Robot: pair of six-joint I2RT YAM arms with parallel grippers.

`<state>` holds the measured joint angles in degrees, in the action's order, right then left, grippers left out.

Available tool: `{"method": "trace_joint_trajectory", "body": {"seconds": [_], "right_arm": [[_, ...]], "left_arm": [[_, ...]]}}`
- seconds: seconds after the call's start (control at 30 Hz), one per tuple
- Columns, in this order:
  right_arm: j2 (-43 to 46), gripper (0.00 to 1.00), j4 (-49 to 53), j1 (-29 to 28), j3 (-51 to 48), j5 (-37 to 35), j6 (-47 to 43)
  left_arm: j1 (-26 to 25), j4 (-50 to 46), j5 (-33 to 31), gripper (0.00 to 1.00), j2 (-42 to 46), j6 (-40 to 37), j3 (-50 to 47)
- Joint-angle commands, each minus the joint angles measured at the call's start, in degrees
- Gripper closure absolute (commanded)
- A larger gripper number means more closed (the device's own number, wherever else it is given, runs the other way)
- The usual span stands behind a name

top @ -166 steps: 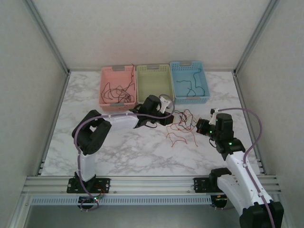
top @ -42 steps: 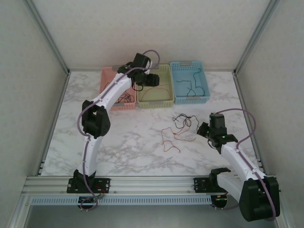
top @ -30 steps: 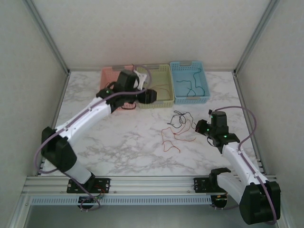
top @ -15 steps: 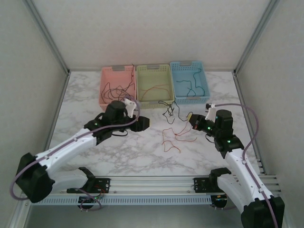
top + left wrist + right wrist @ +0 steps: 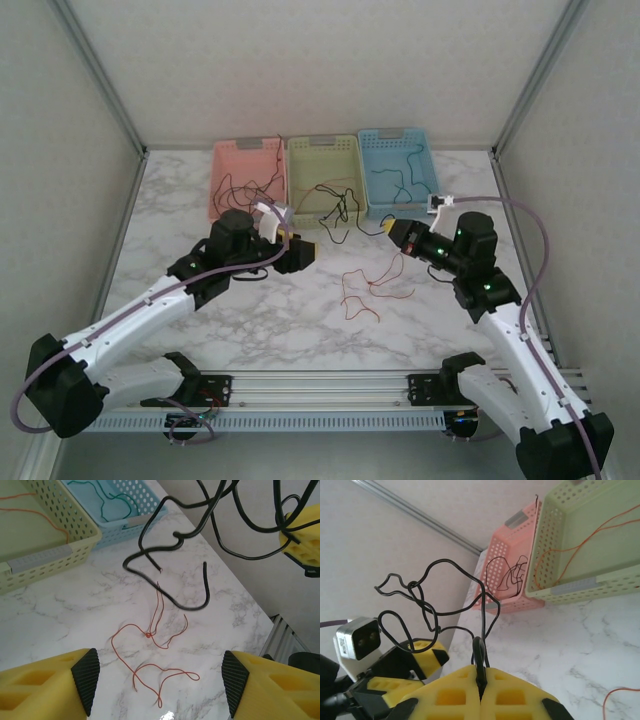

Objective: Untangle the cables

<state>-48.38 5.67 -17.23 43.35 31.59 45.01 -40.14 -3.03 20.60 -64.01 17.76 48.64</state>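
A tangle of black cables [image 5: 338, 208] hangs in the air in front of the baskets, with my right gripper [image 5: 392, 232] shut on one strand. In the right wrist view the fingers [image 5: 480, 690] pinch a black loop [image 5: 478, 655], and the rest of the tangle spreads above. Thin red cables [image 5: 344, 290] lie loose on the marble. My left gripper [image 5: 295, 250] hovers to the left of the hanging tangle, open and empty. Between its jaws [image 5: 160, 680] lie the red cables [image 5: 150, 635], with the black cables [image 5: 191, 608] dangling beyond them.
Three baskets stand in a row at the back: pink [image 5: 246, 144] with dark cables, green [image 5: 323, 141] with an orange cable, blue [image 5: 393, 133] with green cables. Aluminium posts and white walls close in the marble table.
My right gripper has lifted the black tangle off the table, up and to the left. The left arm has swung back from the baskets to the middle and opened wider.
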Motion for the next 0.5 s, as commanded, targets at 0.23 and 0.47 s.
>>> {"method": "trace_joint_trajectory", "body": {"seconds": [0.23,0.47], "right_arm": [[-3.6,1.00,2.0,-3.0,4.1,2.2,2.2],[-4.7,1.00,2.7,-3.7,5.3,2.6,2.4]], "left_arm": [[0.2,1.8,-2.3,0.31,-5.3,-5.9,6.0],[0.2,1.4,-2.1,0.32,-8.3,-7.2,7.6]]}}
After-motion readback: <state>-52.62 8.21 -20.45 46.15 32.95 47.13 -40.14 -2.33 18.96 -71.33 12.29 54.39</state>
